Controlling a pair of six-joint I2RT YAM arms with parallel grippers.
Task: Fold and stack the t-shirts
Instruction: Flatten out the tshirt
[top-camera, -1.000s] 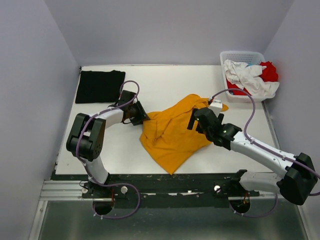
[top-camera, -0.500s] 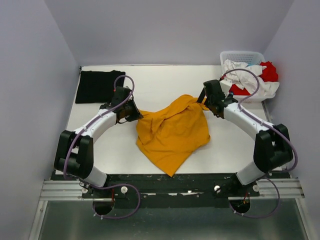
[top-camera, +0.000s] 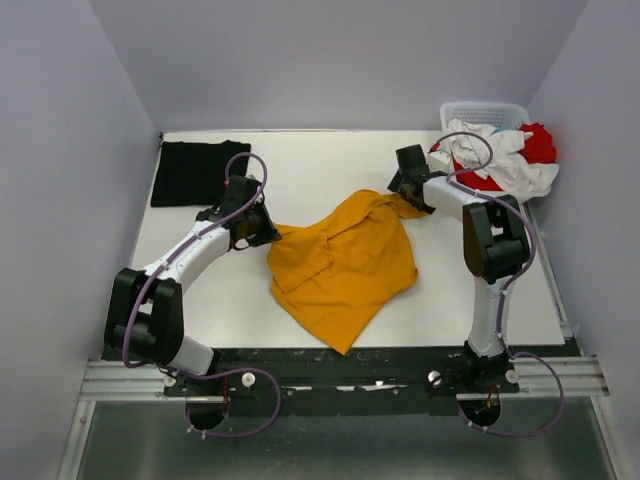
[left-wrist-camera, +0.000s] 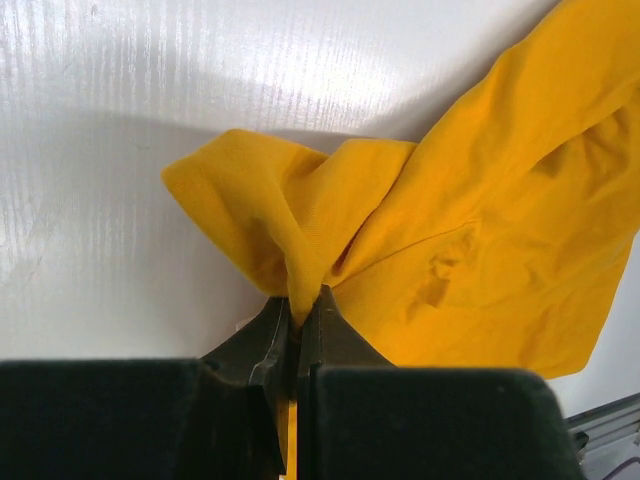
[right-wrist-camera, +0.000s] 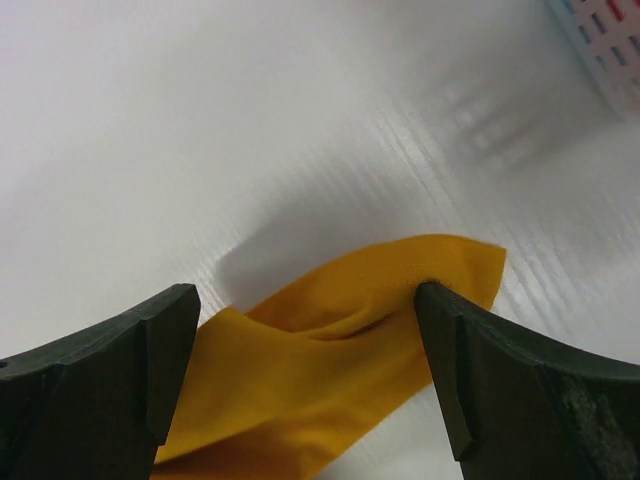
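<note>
On the table (top-camera: 330, 160), left pincer (left-wrist-camera: 297, 300) now pinches the mustard t-shirt (top-camera: 345, 265); right pincer (right-wrist-camera: 305, 300) has swung back, gaping.

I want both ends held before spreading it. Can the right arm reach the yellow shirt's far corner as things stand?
Probably yes: the open right gripper sits right at the far corner of the yellow shirt, with nothing between them.

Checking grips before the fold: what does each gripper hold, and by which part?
Left gripper is shut on a bunched corner of the mustard t-shirt. Right gripper is open astride the opposite corner, holding nothing.
</note>
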